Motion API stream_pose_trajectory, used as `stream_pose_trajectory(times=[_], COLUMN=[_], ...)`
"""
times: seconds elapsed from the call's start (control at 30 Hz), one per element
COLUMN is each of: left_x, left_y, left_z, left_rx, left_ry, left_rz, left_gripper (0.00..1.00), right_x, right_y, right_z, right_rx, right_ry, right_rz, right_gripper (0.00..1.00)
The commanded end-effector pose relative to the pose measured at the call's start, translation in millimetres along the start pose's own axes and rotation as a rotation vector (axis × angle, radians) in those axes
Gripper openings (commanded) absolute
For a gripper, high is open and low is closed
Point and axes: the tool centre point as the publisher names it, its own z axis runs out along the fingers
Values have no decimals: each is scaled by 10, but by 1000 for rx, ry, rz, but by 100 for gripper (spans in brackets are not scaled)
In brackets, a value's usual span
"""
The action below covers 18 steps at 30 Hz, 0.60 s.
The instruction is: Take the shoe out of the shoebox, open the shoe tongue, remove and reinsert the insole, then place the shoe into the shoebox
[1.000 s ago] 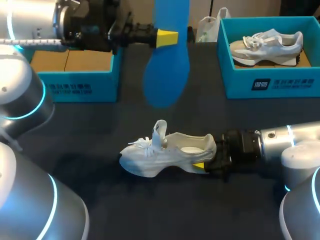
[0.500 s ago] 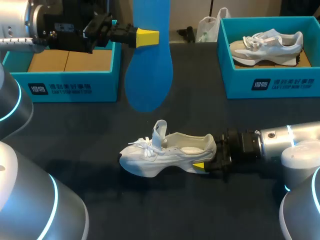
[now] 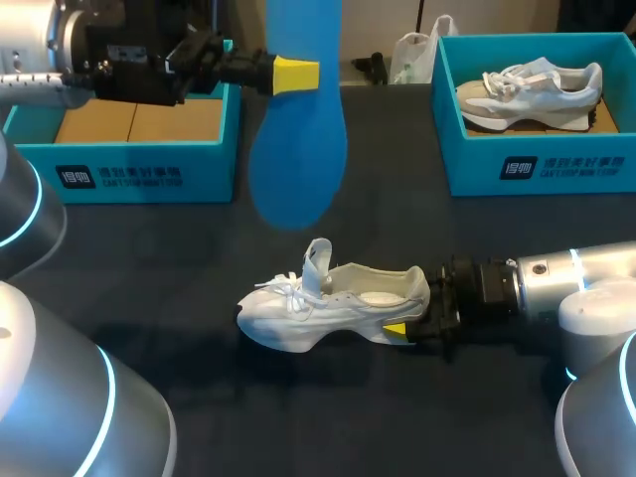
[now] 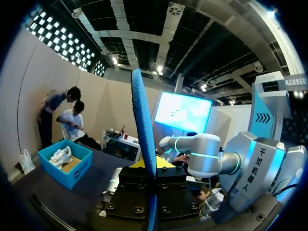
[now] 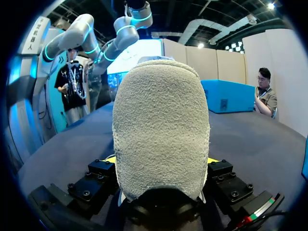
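Note:
A white shoe stands upright mid-table, toe to the left, tongue pulled up. My right gripper comes in low from the right and is shut on the shoe's heel. In the right wrist view the fuzzy heel fills the gap between the gripper's fingers. My left gripper is held high above the table's back left, shut on the blue insole, which hangs toe down above the shoe. In the left wrist view the insole stands edge-on between the shut fingers.
A teal shoebox with brown card inside stands at the back left under my left arm. A second teal shoebox at the back right holds another pale shoe. A white bag lies at the far edge between them.
My left arm carried the blue insole a little to the left, then nearly stopped. The right gripper and the shoe have not moved.

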Motion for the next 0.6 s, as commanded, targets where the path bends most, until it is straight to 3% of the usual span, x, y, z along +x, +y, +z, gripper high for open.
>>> stream_pose_trajectory(times=[0.03, 0.6], left_x=[-4, 7], left_y=[11, 230], left_z=[-1, 89], left_rx=[1, -9], left_ry=[0, 18], left_rz=[-14, -88], left_gripper=[0, 0], right_x=[24, 24], right_y=[4, 4], right_z=[14, 14], right_rx=[7, 7], right_ry=[-1, -1], right_rz=[1, 1], right_gripper=[0, 0])
